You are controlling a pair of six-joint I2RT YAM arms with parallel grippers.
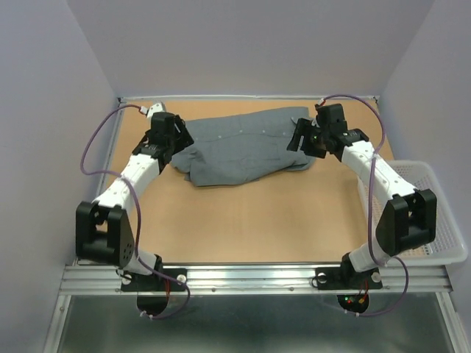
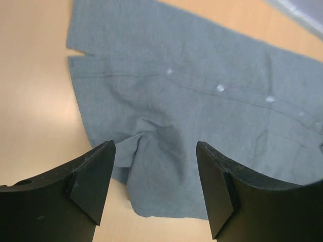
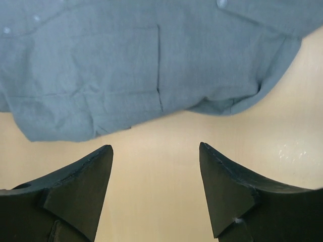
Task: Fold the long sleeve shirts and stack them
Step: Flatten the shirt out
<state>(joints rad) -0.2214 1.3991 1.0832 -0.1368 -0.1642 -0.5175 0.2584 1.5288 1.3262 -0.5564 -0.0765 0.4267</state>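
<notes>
One grey button-up long sleeve shirt (image 1: 243, 145) lies flat and partly folded at the back middle of the table. Its pale buttons show in the left wrist view (image 2: 202, 91), and it also shows in the right wrist view (image 3: 151, 60). My left gripper (image 1: 176, 140) hovers over the shirt's left edge, open and empty (image 2: 154, 176). My right gripper (image 1: 300, 138) is at the shirt's right edge, open and empty, over bare table just off the cloth's border (image 3: 155, 176).
A white mesh plastic basket (image 1: 434, 213) stands at the table's right edge beside my right arm. Walls close in the back and both sides. Bare brown tabletop (image 1: 250, 220) lies in front of the shirt.
</notes>
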